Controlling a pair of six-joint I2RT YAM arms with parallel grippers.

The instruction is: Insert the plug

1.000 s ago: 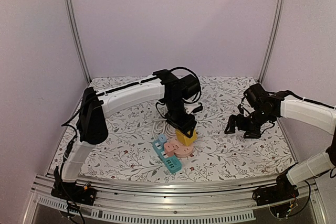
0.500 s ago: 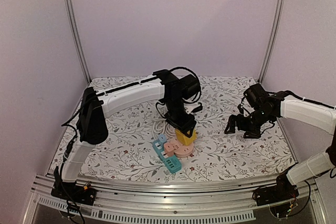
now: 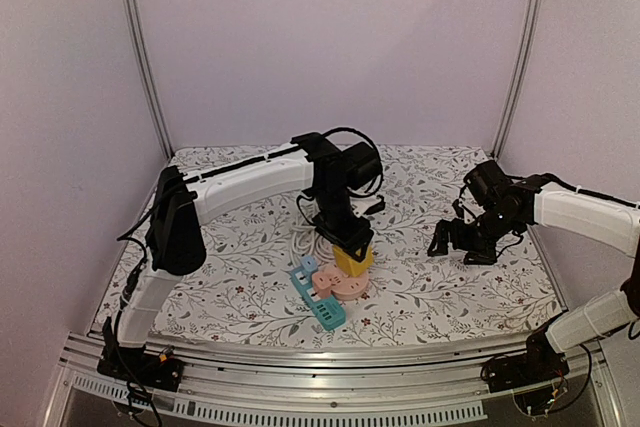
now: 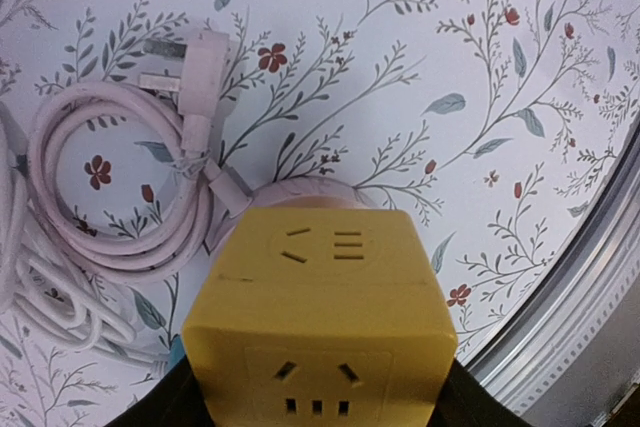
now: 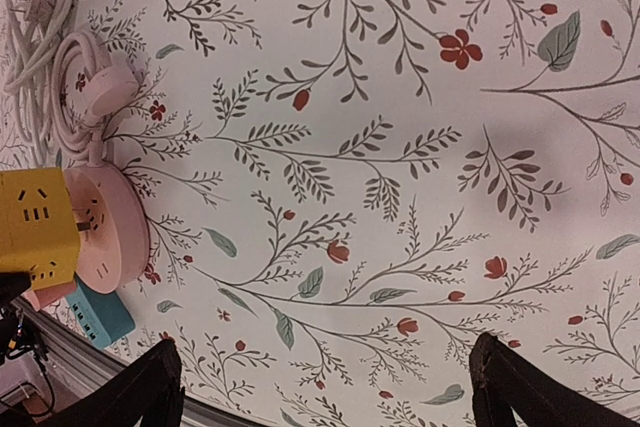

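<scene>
- Over the middle of the flowered tablecloth (image 3: 430,297), the left gripper (image 3: 352,249) is clamped on the yellow plug (image 4: 320,317), with its dark fingers (image 4: 165,409) pressed against two opposite sides.
- That plug is a smooth, matte plastic cube with rounded edges, and slotted socket holes are moulded into the faces that show.
- Directly under it lies the pink round socket (image 3: 345,287), a flat glossy disc. From the right wrist view the cube overlaps the disc's edge. Whether its pins are seated in the disc cannot be told.
- A teal power strip (image 3: 320,302), long and boxy, lies against the disc on the near side.
- A pale rubbery cord (image 4: 110,197) is wound in loose loops beside the disc, tied at one point, and it ends in a flat-pinned plug head.
- Well apart on the right side, the right gripper (image 3: 455,247) hovers above bare cloth with its jaws spread wide and nothing between them.
- Compared with a second ago, neither arm, the cube, the disc nor the strip has visibly shifted.
</scene>
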